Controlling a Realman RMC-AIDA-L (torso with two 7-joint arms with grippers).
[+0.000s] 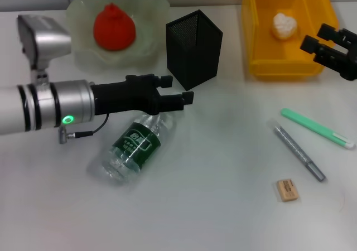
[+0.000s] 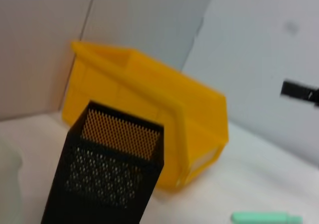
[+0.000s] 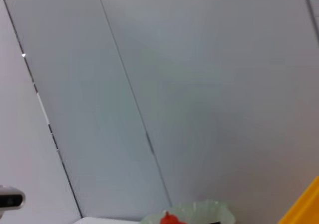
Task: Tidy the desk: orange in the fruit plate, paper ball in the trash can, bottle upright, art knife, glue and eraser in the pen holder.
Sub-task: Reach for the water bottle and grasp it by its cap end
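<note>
Yellow trash can [image 1: 254, 44]: paper ball [image 1: 284, 25] inside; right gripper [image 1: 330, 46] beside it, fingers spread, idle.
Fruit plate [image 1: 83, 56]: holds orange [image 1: 114, 27].
Pen holder [image 1: 193, 49]: upright, close behind, so swing clear.
Bottle [image 1: 135, 146]: lying on desk; left gripper [image 1: 177, 90] spread above its cap end. Judgement: grip neck, pivot upright.

Bright, even overhead light; soft shadows; wrist views blurred.

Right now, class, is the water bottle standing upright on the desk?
No, the water bottle lies on its side on the desk, beneath the left gripper.
</note>
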